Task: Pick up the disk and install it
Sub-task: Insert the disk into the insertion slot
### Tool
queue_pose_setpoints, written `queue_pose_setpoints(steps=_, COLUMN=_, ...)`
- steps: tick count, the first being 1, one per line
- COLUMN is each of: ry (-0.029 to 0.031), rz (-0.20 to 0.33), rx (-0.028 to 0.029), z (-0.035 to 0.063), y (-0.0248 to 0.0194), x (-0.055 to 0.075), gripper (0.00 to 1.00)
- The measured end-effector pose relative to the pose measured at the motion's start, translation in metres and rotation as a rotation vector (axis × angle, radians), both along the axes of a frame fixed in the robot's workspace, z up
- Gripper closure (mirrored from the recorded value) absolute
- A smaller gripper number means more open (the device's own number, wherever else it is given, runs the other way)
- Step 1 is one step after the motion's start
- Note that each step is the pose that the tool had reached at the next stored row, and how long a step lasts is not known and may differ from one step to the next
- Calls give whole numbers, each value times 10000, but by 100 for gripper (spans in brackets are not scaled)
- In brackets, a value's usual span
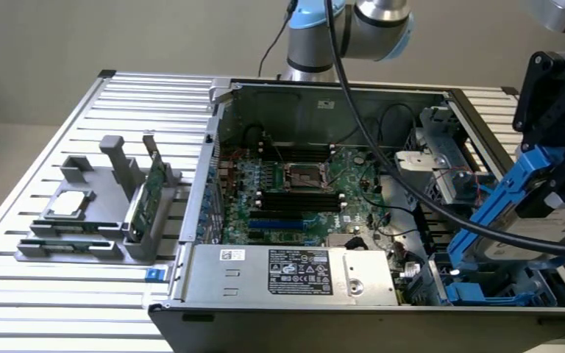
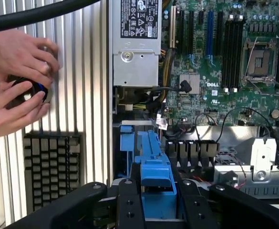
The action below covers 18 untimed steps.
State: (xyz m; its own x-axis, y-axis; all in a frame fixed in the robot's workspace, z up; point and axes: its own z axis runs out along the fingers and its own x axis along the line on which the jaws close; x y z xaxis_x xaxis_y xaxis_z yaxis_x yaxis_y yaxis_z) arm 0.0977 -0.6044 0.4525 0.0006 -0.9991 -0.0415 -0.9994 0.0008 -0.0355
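While the tool grips it, the disk hangs tilted above the computer case, silver-grey with blue rails.

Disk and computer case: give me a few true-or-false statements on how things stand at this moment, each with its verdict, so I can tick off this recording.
1. The claw grips the disk, with the blue rail between its fingers. True.
2. The disk lies on the grey fixture beside the green card. False: it is held tilted over the open case, at the exterior view's right.
3. A heatsink covers the processor socket. False: the socket is bare.
4. A person's hands handle a small dark object over the slatted table beside the case. True.
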Motion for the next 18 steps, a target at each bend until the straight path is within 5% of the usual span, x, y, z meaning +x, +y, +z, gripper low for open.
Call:
queue_pose_setpoints(steps=5, ry=70, rz=1, rx=6, z=-67, y=-3, x=24, gripper=67)
queue_pose_setpoints(steps=13, ry=363, rz=1, rx=81, z=-114, y=-18, x=93, gripper=67)
queue_pose_setpoints(steps=18, ry=443, rz=1, rx=85, z=-138, y=-20, x=127, gripper=67)
